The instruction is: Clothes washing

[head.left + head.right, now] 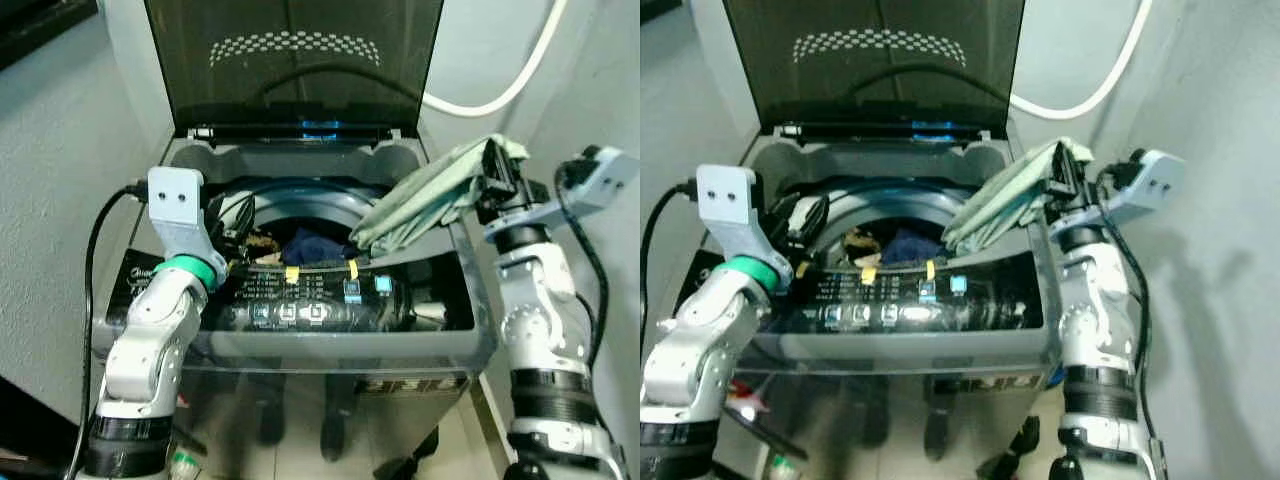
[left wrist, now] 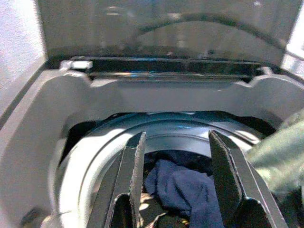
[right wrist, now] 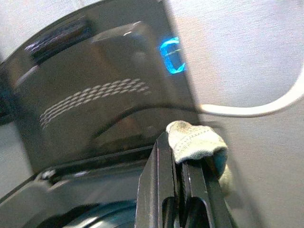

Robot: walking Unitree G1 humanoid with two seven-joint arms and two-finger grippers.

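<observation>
A top-loading washing machine (image 1: 330,345) stands before me with its dark lid (image 1: 300,60) raised. Inside the drum (image 1: 300,215) lie a dark blue garment (image 1: 315,245) and a brownish item (image 1: 262,243). My right gripper (image 1: 497,175) is shut on a pale green cloth (image 1: 425,195), held above the machine's right rim; the cloth drapes down toward the drum opening. Between the right fingers (image 3: 164,185) a bunched end of the cloth (image 3: 194,140) sticks out. My left gripper (image 2: 175,178) is open over the drum's left side, above the blue garment (image 2: 183,187).
A white hose (image 1: 500,85) curves along the wall behind the machine on the right. Walls close in on both sides. The control panel (image 1: 320,295) with lit blue buttons runs across the machine's front. A black cable (image 1: 95,250) loops by my left arm.
</observation>
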